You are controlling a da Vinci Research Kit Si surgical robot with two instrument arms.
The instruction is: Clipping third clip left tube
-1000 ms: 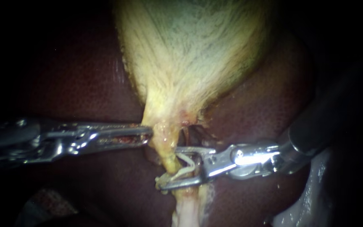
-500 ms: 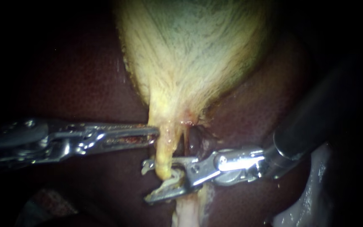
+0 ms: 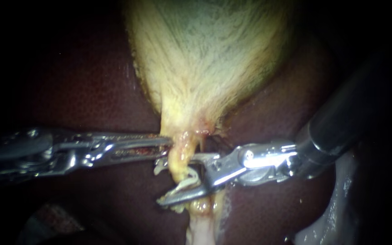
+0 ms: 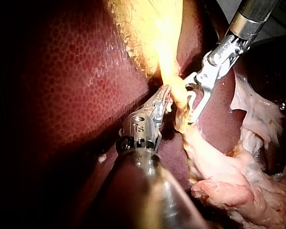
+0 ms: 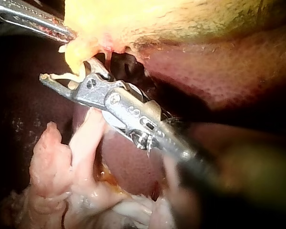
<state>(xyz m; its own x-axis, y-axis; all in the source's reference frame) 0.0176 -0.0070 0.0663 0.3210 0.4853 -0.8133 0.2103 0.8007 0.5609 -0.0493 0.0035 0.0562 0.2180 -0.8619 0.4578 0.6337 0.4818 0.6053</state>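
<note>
- Right instrument point(image 3: 160, 183): enters from the right. Its jaws stand apart and grasp an open white clip point(image 3: 186, 183) between them.
- Position of the clip: it sits at the tube point(image 3: 179, 163), just below the gallbladder's point(image 3: 205, 59) tapering neck. The tube lies between the two jaws.
- Orientation: the tube's long axis runs far to near, from the gallbladder toward the pale tissue point(image 3: 200, 229) at the near edge. The jaws and the clip lie across it, with their open end pointing left.
- Left instrument point(image 3: 165, 144): lies level, coming in from the left. Its jaws are clenched on the left edge of the neck where the tube begins, just far of the clip.
- Surroundings: dark red liver point(image 3: 82, 90) lies on both sides of the tube.
- Concealment: the tube covers the middle of the far jaw, and the near jaw crosses in front of the tube. Only part of the clip shows. The right shaft is dark and blurred, and the left shaft is cut off at the edge.
</note>
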